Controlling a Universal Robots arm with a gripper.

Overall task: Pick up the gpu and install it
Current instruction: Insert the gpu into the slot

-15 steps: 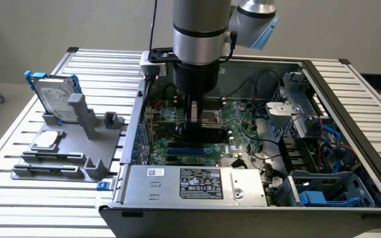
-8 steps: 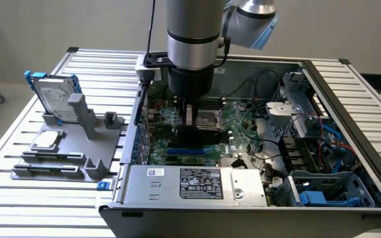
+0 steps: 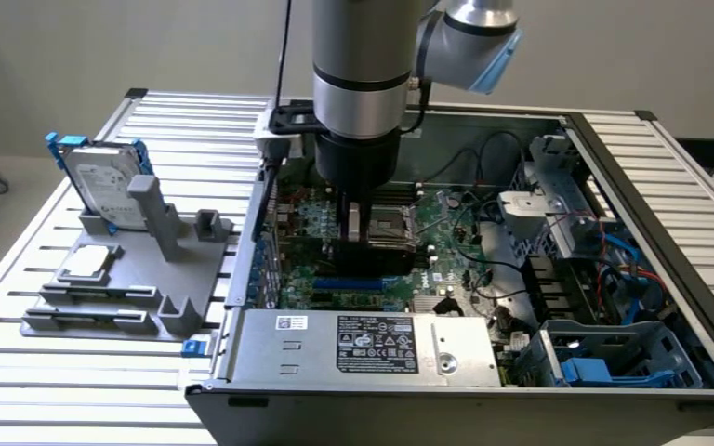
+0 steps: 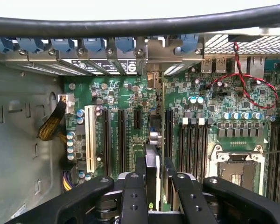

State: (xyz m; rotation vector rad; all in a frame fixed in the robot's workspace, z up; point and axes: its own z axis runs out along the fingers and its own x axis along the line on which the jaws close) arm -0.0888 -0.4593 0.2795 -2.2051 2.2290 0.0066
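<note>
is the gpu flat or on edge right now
On edge: the gpu is gripped in the pincer, thin edge toward the wrist camera, above the green board.

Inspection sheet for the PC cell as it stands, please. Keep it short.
Surface: slatted metal table, open PC case on it.
Job's things: gpu held edge-on over the motherboard's expansion slots.
Clutter: hard drive upright in grey fixture, beside the case.
Tool: shut on gpu.
Cables: red-black twisted wire and yellow bundle inside the case.
Surroundings: plain wall.
</note>
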